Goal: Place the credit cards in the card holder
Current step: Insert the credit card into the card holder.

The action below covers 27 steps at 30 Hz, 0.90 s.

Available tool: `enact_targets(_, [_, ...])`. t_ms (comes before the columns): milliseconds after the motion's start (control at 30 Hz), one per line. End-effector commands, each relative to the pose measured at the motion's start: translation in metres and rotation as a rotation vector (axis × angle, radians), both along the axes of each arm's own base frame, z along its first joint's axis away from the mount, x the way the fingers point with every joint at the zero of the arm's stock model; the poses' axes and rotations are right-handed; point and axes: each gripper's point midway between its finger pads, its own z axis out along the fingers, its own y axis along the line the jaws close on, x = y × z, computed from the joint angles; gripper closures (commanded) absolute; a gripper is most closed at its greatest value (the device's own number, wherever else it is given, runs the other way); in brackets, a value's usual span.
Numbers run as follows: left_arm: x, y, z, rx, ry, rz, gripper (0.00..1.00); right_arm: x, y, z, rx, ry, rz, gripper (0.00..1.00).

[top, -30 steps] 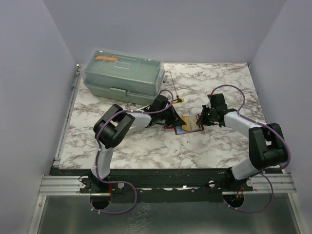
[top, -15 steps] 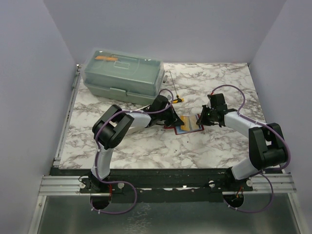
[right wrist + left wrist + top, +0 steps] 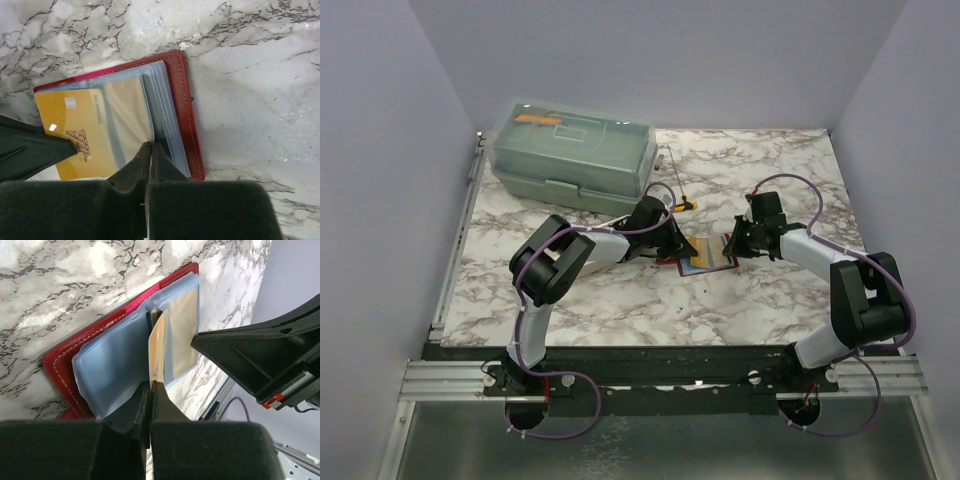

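Left pincer (image 3: pixel 151 385) around gold card (image 3: pixel 159 340)

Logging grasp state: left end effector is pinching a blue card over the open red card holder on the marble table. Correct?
Not quite. The card is gold, not blue; the right wrist view shows its gold face. The rest stands: the left end effector pinches it over the open red card holder on the marble table.

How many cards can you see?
1. A gold card, pinched by the left hand, is held over the clear sleeves of the red holder. More may hide in the sleeves.
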Motion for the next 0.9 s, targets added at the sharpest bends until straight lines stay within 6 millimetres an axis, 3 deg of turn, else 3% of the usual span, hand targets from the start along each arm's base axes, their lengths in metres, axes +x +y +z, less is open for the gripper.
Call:
enact_targets(0, [0.024,0.02,-0.017,0.063,-0.039,0.143,1.0,-0.039,-0.005,-0.034,-0.03,0.158,0.022,1.0])
enact_targets(567, [0.007,0.005,-0.022,-0.054,0.032,0.213,1.0,-0.046,0.009,-0.033,0.07,0.178,0.005,1.0])
enact_targets(867, [-0.003,-0.007,-0.045,0.021,0.033,0.176,0.99,-0.049,0.007,-0.037,0.062,0.181,0.002,1.0])
